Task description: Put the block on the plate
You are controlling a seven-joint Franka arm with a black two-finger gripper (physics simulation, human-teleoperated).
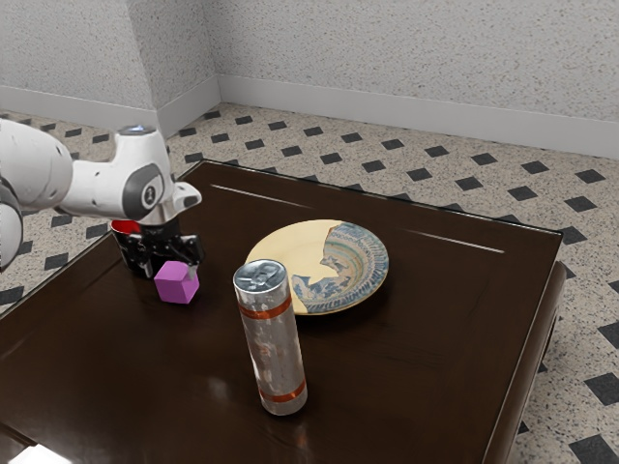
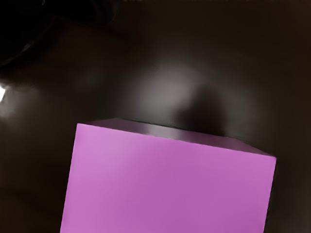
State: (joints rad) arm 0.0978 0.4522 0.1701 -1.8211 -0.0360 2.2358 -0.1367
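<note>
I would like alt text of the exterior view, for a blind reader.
The robot's black hand is at a purple block; whether it grips it is unclear. Toward the exterior view's right, a patterned plate lies on the dark table, with a tall silver can standing nearer the camera.

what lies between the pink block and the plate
In the exterior view, a stretch of bare dark tabletop lies between the block and the plate; the can stands nearer the camera.

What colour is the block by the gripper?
The block is pinkish purple, seen best in the wrist view.
</note>
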